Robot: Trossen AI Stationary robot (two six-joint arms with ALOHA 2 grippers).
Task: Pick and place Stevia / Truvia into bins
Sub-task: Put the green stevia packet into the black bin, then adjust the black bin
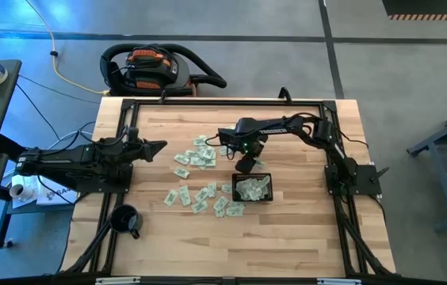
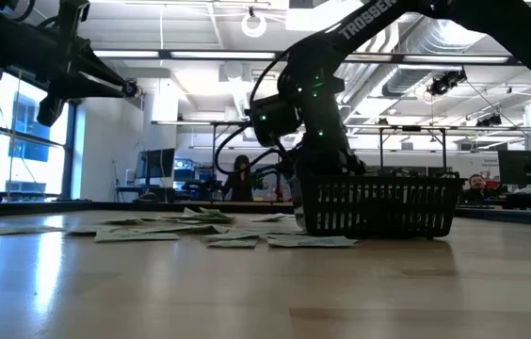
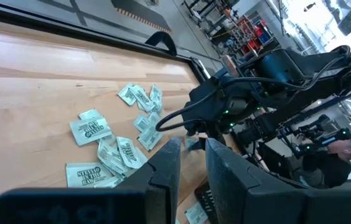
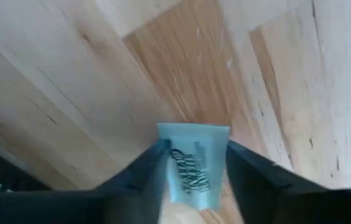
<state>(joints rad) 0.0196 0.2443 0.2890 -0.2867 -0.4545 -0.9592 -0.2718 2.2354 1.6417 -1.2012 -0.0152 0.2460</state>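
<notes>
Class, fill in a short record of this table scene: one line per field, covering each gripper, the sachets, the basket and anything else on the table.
right gripper: closing on a sachet, just beside the basket
left gripper: raised over the table's left side, holding nothing
loose sachets: scattered mid-table
basket: already holds several sachets
mug: near front left edge

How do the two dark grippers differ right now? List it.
Load: the right gripper is closing on a pale green and white paper sachet; the left gripper holds nothing, with a narrow gap between its fingers.
Place: in the high view the right gripper is just beyond the black mesh basket; the left gripper hangs left of the scattered sachets.
Both are dark and two-fingered.
</notes>
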